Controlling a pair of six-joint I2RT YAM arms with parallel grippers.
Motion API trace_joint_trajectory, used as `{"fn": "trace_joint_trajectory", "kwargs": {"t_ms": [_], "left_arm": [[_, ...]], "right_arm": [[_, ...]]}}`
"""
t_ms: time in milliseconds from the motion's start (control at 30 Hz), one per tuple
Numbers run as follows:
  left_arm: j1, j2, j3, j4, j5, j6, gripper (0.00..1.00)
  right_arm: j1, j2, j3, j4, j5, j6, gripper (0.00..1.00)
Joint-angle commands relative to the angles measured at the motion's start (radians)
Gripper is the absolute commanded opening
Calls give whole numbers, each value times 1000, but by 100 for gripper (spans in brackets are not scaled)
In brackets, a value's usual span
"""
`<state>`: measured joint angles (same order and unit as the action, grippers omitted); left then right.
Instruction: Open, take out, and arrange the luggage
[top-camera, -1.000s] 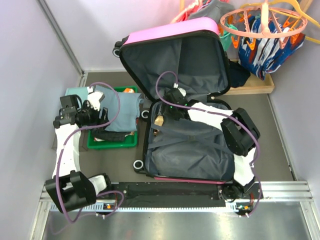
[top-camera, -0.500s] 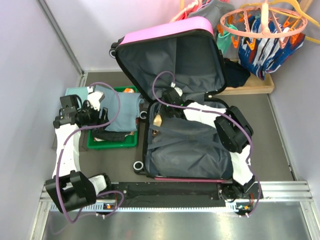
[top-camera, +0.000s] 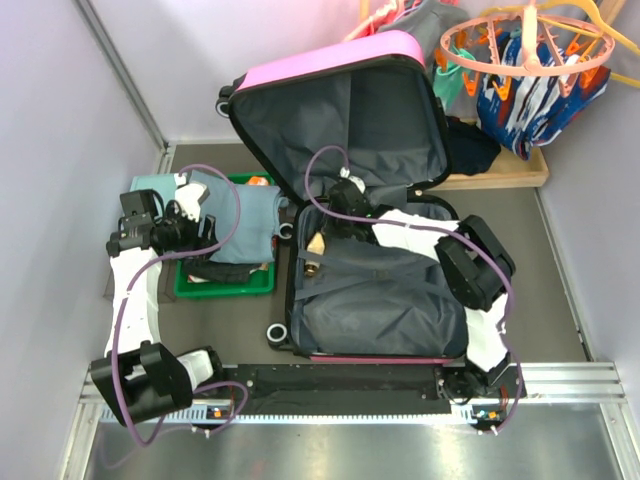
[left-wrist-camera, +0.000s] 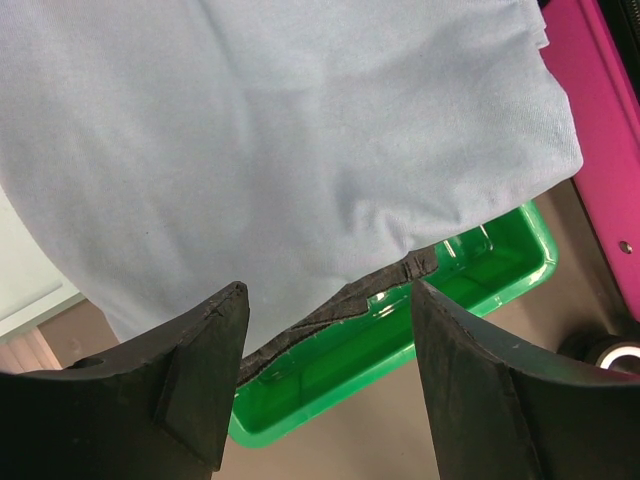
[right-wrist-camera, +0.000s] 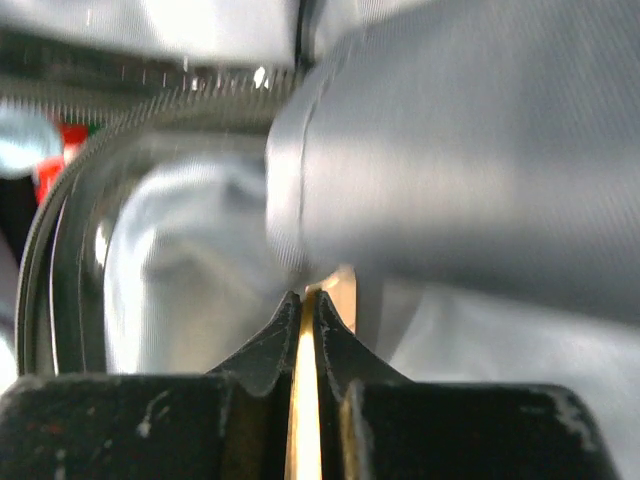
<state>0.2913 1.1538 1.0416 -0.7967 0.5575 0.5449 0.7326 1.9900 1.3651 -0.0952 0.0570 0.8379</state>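
Pressed tight together, the right gripper's (right-wrist-camera: 308, 295) jaws sit low inside the luggage (top-camera: 380, 290), with a thin tan sliver (right-wrist-camera: 341, 292) showing at their tips; whether it is pinched or only lies behind them cannot be told. Spread wide, the left gripper's (left-wrist-camera: 325, 300) jaws hover over a pale blue-grey cloth (left-wrist-camera: 300, 150) and hold nothing. That cloth is draped across a green tray (top-camera: 225, 286), which stands just beside the luggage at its 9 o'clock. The luggage lies open at the middle of the top view: its lower half is flat on the floor just in front of the arm bases, and its pink-shelled lid (top-camera: 330, 58) is raised toward 12 o'clock, grey lining facing the camera. The right arm reaches in to the 11 o'clock corner of the lower half, near a small tan object (top-camera: 315, 243) against the left rim. Everything rests on a dark grey-brown surface (top-camera: 540, 240), closed in by pale lilac walls (top-camera: 60, 120) at 9 and 3 o'clock. At 1 o'clock an orange round hanger rack (top-camera: 530, 45) hangs over a wooden tray (top-camera: 500, 180) piled with clothing. A metal rail (top-camera: 570, 378) runs along the 6 o'clock edge.
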Motion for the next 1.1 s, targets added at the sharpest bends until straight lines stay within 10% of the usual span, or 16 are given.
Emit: {"fn": "trace_joint_trajectory", "kwargs": {"t_ms": [0, 633, 1067], "left_arm": [[-4, -28, 38, 2, 27, -2, 70], [-32, -20, 78, -10, 202, -39, 69], [-452, 101, 224, 206, 366, -288, 99]], "right_arm": [[57, -138, -34, 14, 27, -120, 0], [77, -341, -40, -12, 224, -365, 0], [77, -514, 52, -5, 359, -387, 0]]}}
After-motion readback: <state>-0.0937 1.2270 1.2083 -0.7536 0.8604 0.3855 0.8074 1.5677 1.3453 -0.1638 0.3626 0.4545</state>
